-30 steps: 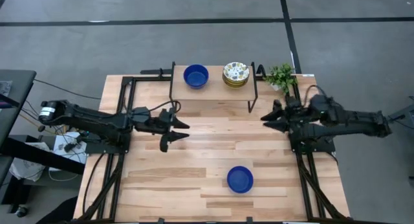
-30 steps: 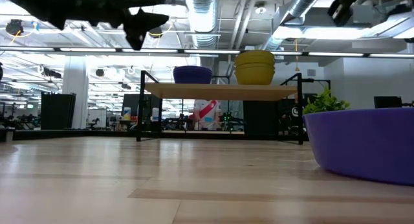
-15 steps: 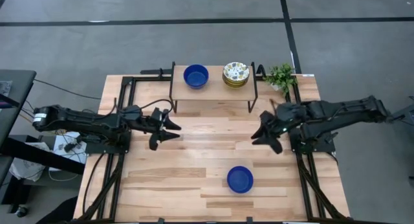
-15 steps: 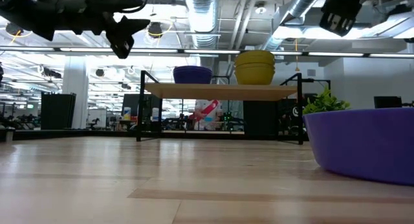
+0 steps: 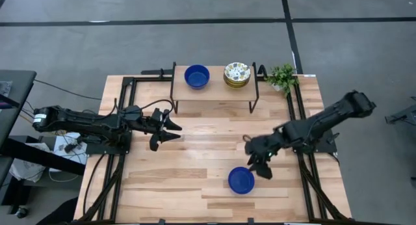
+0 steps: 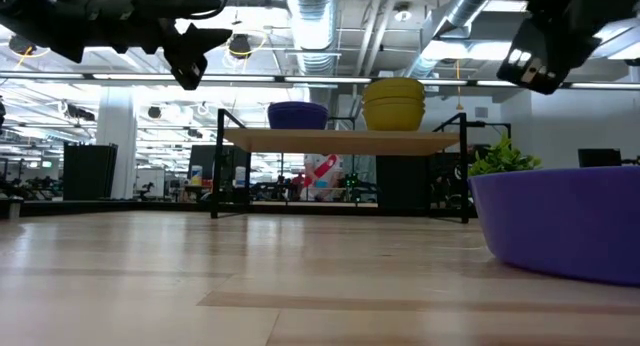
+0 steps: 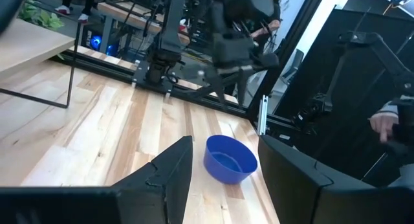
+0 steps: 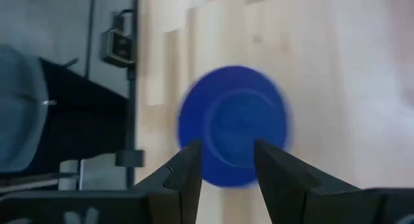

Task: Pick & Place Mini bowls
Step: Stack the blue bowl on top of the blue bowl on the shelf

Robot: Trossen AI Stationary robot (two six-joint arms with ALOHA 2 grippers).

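Right gripper (image 5: 258,162) hung above the table (image 5: 195,186) just up-right of the lone blue bowl (image 5: 241,180) at lower centre of the high view, fingers parted with nothing between them, tips aimed at the bowl. Showed in the right wrist view as two dark fingers (image 8: 184,179) spread apart, the blue bowl (image 8: 234,125) blurred beyond them on the wood. Left gripper (image 5: 164,129) hovered over the table at middle left of the high view, well apart from every bowl, jaws likewise spread and empty; framed the same blue bowl (image 7: 230,159) far off between its fingers (image 7: 169,172) in the left wrist view. Second blue bowl (image 5: 197,76) sat on the raised shelf (image 5: 214,90) at upper centre, beside a stack of floral bowls (image 5: 237,75). Small green plant (image 5: 282,76) stood right of the shelf.
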